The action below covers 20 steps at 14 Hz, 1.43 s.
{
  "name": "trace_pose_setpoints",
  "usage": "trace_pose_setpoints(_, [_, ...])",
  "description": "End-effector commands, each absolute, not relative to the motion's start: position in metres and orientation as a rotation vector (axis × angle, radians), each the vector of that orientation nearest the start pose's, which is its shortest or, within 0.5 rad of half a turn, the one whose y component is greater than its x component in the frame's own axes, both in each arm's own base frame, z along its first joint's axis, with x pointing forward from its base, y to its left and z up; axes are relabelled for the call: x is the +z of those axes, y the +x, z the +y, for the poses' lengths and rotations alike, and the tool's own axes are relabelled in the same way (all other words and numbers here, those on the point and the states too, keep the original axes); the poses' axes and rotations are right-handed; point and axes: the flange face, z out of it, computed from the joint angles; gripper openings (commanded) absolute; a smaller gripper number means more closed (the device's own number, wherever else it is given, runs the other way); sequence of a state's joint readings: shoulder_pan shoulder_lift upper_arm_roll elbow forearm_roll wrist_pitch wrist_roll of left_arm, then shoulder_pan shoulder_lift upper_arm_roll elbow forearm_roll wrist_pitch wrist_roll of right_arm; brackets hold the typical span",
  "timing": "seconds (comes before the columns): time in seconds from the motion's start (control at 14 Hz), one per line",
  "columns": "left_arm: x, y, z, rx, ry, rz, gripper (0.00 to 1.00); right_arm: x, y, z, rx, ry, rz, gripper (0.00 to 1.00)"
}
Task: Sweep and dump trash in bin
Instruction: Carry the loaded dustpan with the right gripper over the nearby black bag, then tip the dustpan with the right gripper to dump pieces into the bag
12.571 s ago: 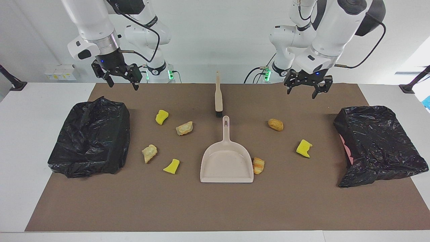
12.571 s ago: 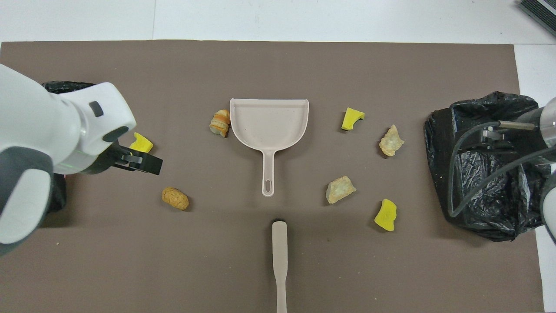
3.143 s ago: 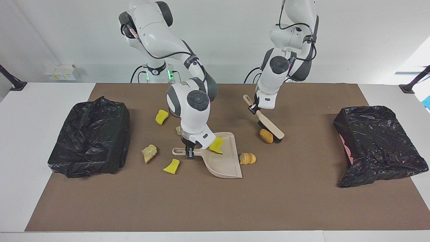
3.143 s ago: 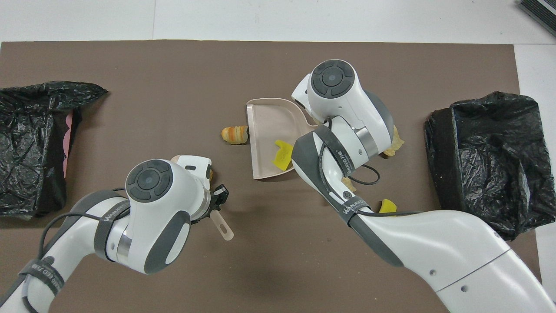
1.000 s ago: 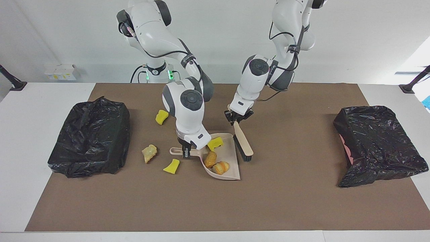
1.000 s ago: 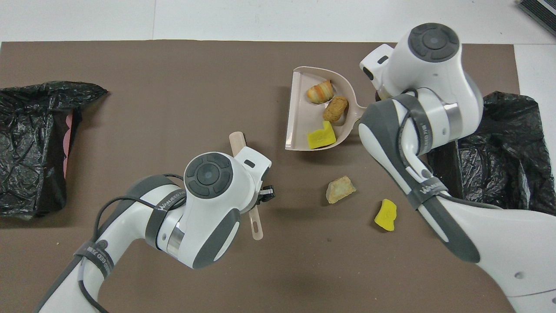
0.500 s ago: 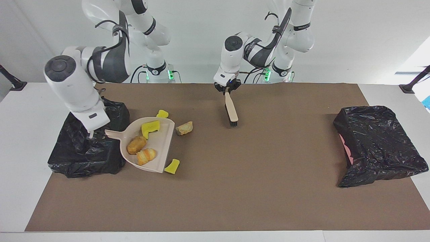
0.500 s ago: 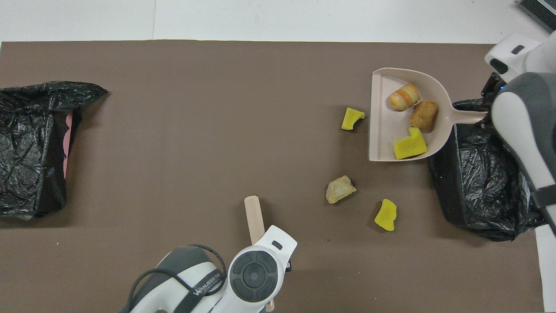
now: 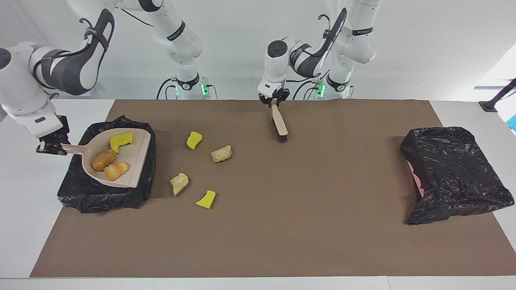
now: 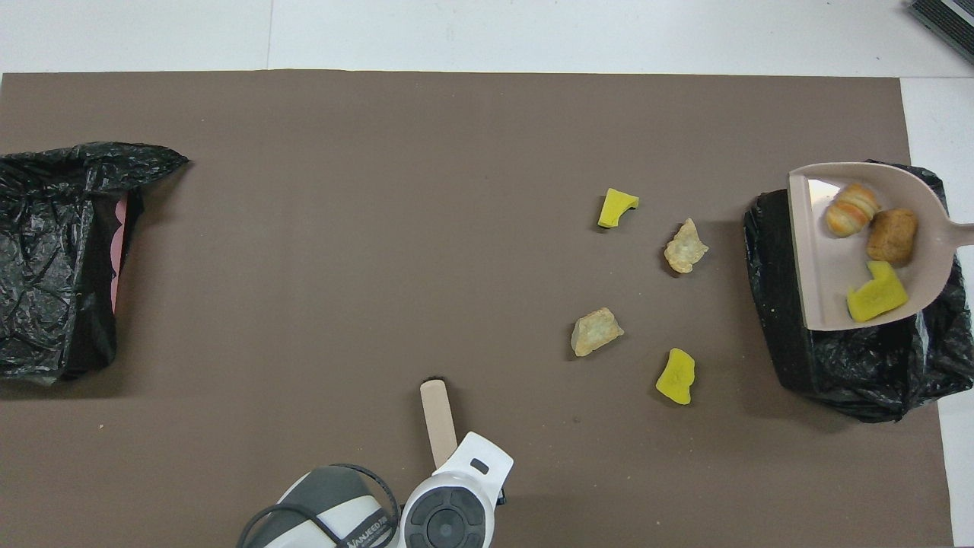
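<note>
Dumping stage. The right gripper point(image 9: 51, 146), clenched on the handle of the dustpan point(image 9: 139, 159), holds the pan over the black bin point(image 9: 76, 193) at the right arm's end of the mat point(image 9: 282, 225). In the pan lie three pieces of the trash: a yellow sponge piece point(image 9: 121, 139), a brown bread chunk point(image 9: 103, 159) and a striped roll point(image 9: 117, 169). Four scraps remain on the mat near that bin: two yellow point(image 9: 194, 139) point(image 9: 206, 199) and two tan point(image 9: 221, 153) point(image 9: 179, 183).

To empty well, the pan probably needs tipping lip-down with its lip kept inside the bin's rim, slowly, so that the round chunks do not roll out over the edge.

The right arm reaches outward, forearm bent down to the handle. The left arm is folded back toward the robots' edge of the mat; the left gripper point(image 9: 274, 101) is around the upper end of the brush point(image 9: 279, 125), whose bristles touch the mat. Whether its fingers grasp or have released cannot be told.

A second black bin point(image 9: 455, 173) sits at the left arm's end.
</note>
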<state>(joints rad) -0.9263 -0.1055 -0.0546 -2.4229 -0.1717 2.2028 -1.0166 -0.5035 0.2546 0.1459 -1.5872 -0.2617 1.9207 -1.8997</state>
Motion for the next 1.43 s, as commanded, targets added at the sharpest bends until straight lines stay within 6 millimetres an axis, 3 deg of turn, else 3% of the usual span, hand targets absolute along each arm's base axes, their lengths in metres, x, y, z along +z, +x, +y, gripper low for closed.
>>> trace_pose_setpoints(0.0, [0.361, 0.295, -0.370, 0.222, -3.119, -0.364, 1.00, 0.496, 0.573, -0.252, -0.333, 1.882, 2.166, 0.00])
trace_pose_setpoints(0.21, [0.379, 0.359, -0.347, 0.201, -3.165, -0.332, 1.00, 0.496, 0.573, -0.253, -0.496, 1.743, 2.157, 0.00])
trace_pose_setpoints(0.5, [0.402, 0.422, -0.298, 0.125, -3.228, -0.290, 1.00, 0.493, 0.565, -0.242, -0.666, 1.656, 2.027, 0.00])
trace_pose_setpoints(0.64, [0.420, 0.450, -0.273, 0.068, -3.258, -0.260, 1.00, 0.487, 0.557, -0.222, -0.702, 1.623, 1.942, 0.00])
trace_pose_setpoints(0.86, [0.455, 0.494, -0.224, 0.053, -3.275, -0.135, 1.00, 0.487, 0.557, -0.167, -0.783, 1.504, 1.864, 0.00])
trace_pose_setpoints(0.93, [0.476, 0.518, -0.195, 0.059, -3.280, -0.042, 1.00, 0.487, 0.553, -0.155, -0.812, 1.506, 1.827, 0.00])
trace_pose_setpoints(1.14, [0.515, 0.543, -0.146, 0.015, -3.267, 0.058, 1.00, 0.496, 0.553, -0.133, -0.920, 1.458, 1.735, 0.00])
trace_pose_setpoints(1.36, [0.540, 0.548, -0.112, 0.031, -3.207, 0.196, 1.00, 0.520, 0.551, -0.131, -0.962, 1.437, 1.653, 0.00])
